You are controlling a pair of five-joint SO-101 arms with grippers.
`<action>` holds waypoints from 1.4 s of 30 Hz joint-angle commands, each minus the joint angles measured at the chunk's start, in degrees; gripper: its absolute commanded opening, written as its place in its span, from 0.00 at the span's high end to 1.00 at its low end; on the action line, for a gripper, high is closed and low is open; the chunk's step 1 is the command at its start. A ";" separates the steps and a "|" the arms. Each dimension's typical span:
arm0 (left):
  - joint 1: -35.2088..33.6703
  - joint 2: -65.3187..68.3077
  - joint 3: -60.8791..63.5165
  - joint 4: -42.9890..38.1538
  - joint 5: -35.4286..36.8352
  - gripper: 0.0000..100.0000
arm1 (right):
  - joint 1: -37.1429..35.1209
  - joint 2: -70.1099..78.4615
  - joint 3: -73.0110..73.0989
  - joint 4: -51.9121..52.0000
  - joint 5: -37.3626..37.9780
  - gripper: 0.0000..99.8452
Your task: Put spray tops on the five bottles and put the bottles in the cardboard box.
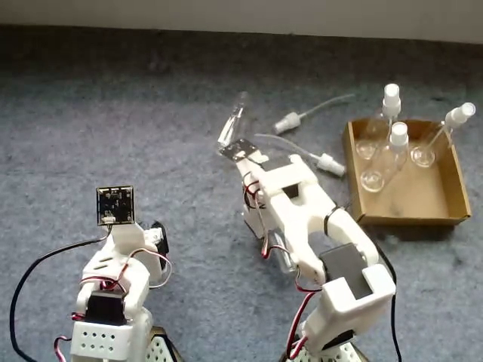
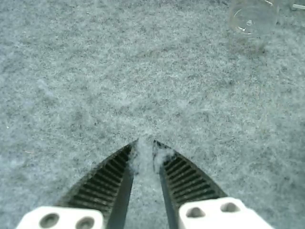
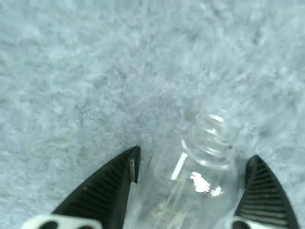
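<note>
- Between the jaws of the right end effector [image 3: 193, 155] lies a bare bottle [image 3: 209, 162]. Its threaded neck points away from the wrist and carries no top.
- Those jaws stand wide, one on each side of the bottle; whether they touch the glass I cannot tell.
- From above, the right end effector [image 1: 240, 149] sits mid-counter [image 1: 113, 113], and the bottle's base shows behind it, under the right arm.
- The left end effector [image 2: 145, 143] is narrow, its tips almost together with nothing between them, low over the grey counter.
- A second bottle [image 2: 252, 16] lies well ahead of the left end effector, just beyond the right arm [image 1: 283, 260].
- Two spray tops [image 1: 288, 122] [image 1: 330, 164] lie loose between the right end effector and the box [image 1: 450, 181].
- Three capped bottles [image 1: 398, 139] lie in the box.
</note>
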 commanded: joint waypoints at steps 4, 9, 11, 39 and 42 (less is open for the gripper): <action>1.01 -0.22 1.27 -1.05 0.09 0.99 | 0.31 -1.54 1.45 -0.13 -0.62 0.75; 1.01 -0.22 1.27 -1.05 0.09 0.99 | 3.47 -1.63 1.36 -0.04 -0.62 0.79; 1.01 -0.22 1.27 -1.05 0.09 0.99 | 4.53 -1.63 1.36 -0.04 -0.62 0.84; 1.19 -0.22 1.27 -1.05 0.09 0.99 | 6.90 -44.44 10.95 -1.10 -0.62 0.89; 1.19 -0.22 1.27 -1.05 0.09 0.99 | 8.04 -49.36 19.21 -8.40 -0.62 0.89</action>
